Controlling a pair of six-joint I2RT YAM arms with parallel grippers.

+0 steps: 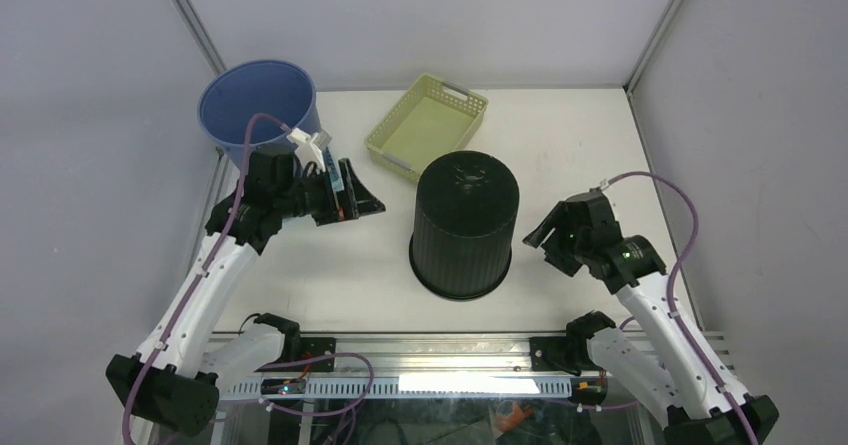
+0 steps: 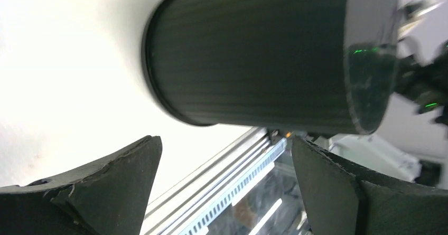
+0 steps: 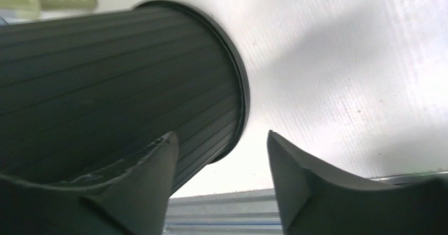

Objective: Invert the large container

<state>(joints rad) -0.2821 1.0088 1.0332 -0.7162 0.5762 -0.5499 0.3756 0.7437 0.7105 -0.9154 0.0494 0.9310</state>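
The large container (image 1: 465, 223) stands rim-down in the middle of the table (image 1: 580, 155), so the turning looks done, and my left gripper (image 1: 358, 193) and right gripper (image 1: 545, 245) are both spread, holding nothing.

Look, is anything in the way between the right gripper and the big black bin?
No, nothing visible. Only bare table lies between the right gripper and the black bin. The green basket sits behind the bin, out of that gap.
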